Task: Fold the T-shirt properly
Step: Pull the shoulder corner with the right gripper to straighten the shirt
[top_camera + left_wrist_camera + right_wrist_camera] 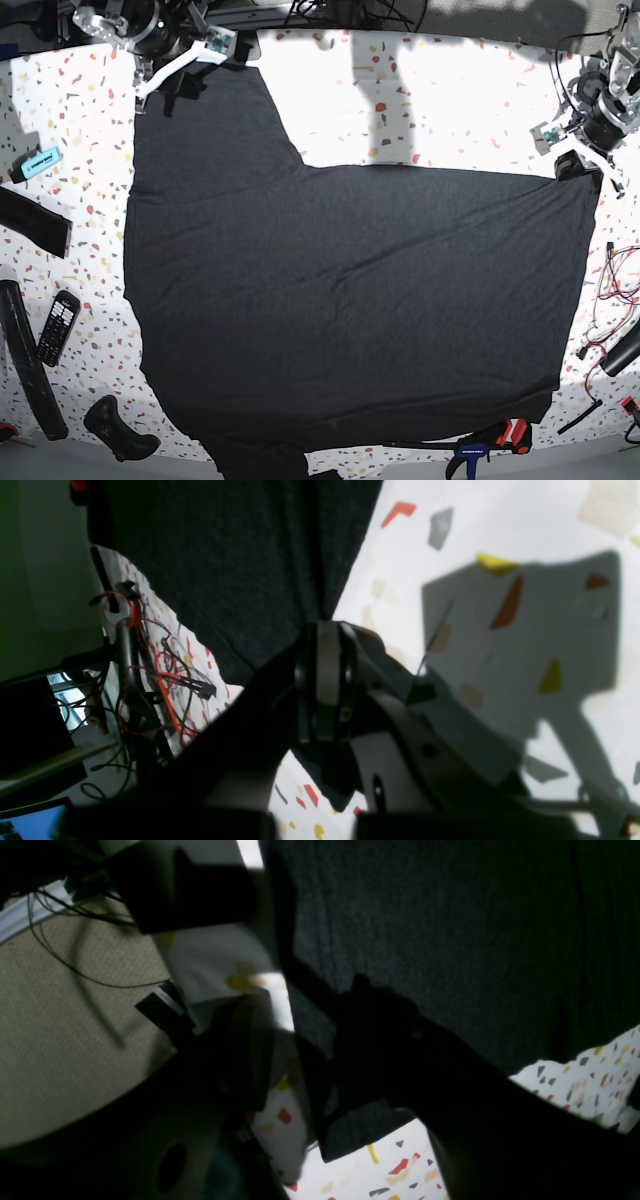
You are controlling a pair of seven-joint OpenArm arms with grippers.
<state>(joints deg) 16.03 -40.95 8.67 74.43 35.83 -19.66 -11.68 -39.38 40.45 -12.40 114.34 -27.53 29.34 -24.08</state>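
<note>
The T-shirt (350,300) lies spread flat, dark charcoal side up, over most of the speckled white table (450,110). In the base view my left gripper (577,168) sits at the shirt's far right corner. The left wrist view shows this left gripper (325,625) shut on a pinched fold of the T-shirt (225,570). My right gripper (188,75) is at the far left corner of the shirt. In the right wrist view the right gripper (305,1040) stands open, with an edge of the T-shirt (450,940) between its fingers and a gap beside it.
Left of the shirt lie a blue marker (38,160), a remote (58,325), black strap pieces (35,222) and a black handle (120,430). A clamp with red and blue grips (490,442) sits at the front edge. Loose red and black wires (612,290) lie at the right.
</note>
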